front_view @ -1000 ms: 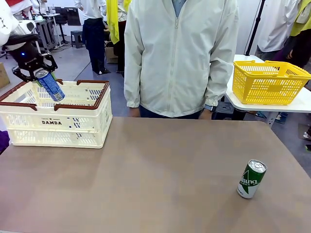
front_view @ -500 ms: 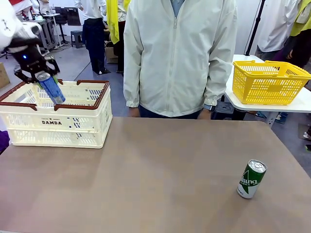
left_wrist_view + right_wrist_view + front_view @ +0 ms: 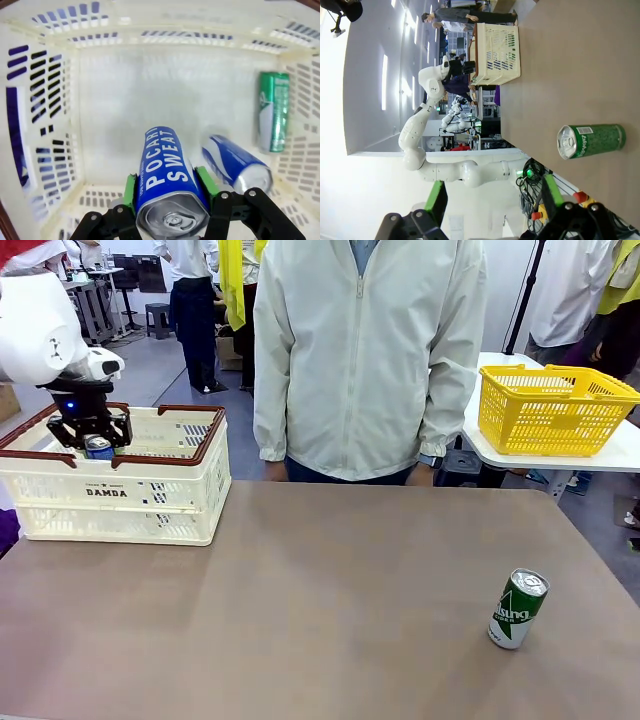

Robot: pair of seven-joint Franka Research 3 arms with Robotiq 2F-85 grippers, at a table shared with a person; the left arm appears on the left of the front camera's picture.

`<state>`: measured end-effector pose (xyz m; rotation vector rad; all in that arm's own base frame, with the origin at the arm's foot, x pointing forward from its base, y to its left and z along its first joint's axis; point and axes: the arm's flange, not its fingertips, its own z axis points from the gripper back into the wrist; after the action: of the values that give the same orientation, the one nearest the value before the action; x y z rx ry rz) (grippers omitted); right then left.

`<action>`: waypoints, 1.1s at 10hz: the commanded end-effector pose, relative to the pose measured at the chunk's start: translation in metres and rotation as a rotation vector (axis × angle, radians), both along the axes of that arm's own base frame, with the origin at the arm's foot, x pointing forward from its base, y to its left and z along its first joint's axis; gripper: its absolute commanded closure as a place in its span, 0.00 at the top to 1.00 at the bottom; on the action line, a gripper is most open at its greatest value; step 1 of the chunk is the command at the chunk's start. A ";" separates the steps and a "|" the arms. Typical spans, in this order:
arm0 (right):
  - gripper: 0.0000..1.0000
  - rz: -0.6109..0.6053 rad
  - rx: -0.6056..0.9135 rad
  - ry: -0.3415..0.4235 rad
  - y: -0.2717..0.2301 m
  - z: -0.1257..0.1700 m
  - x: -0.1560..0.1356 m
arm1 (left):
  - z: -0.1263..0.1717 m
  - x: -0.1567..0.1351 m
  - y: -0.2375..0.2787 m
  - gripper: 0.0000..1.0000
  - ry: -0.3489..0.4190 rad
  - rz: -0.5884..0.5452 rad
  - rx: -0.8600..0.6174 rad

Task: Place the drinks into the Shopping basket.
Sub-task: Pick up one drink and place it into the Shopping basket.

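Observation:
My left gripper (image 3: 93, 436) is shut on a blue drink can (image 3: 98, 448) and has dipped inside the cream Shopping basket (image 3: 120, 502) at the table's far left. In the left wrist view the green pads (image 3: 131, 192) clamp the blue can (image 3: 167, 170) above the basket floor (image 3: 115, 100). A second blue can (image 3: 235, 162) and a green can (image 3: 274, 117) lie on that floor. Another green can (image 3: 518, 608) stands alone at the table's near right. My right gripper (image 3: 494, 200) hangs open above the table, with that green can (image 3: 590, 141) off to one side of it.
A person in a pale jacket (image 3: 370, 360) stands at the far edge of the table, hands down. A yellow mesh basket (image 3: 555, 410) sits on a separate white table at the right. The brown tabletop (image 3: 320, 600) is bare between basket and green can.
My left gripper has moved down into the Shopping basket with the blue can, which has gone from tilted above the rim to mostly below it. The green can on the table is unmoved.

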<state>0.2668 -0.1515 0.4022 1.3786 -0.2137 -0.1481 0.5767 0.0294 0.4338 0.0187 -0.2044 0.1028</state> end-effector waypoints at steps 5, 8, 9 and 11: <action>1.00 0.003 0.005 0.012 -0.001 0.006 0.001 | -0.020 0.041 0.022 0.25 0.045 0.073 -0.031; 1.00 0.003 0.005 0.012 -0.001 0.006 0.001 | -0.019 0.039 0.028 1.00 0.037 0.098 -0.048; 1.00 0.003 0.005 0.012 -0.001 0.006 0.001 | -0.012 0.033 0.031 1.00 0.022 0.086 -0.072; 1.00 0.003 0.005 0.012 -0.001 0.006 0.001 | 0.018 0.008 0.036 1.00 -0.022 0.027 -0.163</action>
<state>0.2668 -0.1514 0.4021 1.3789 -0.2132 -0.1482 0.6075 0.0580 0.4366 -0.0720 -0.2030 0.1870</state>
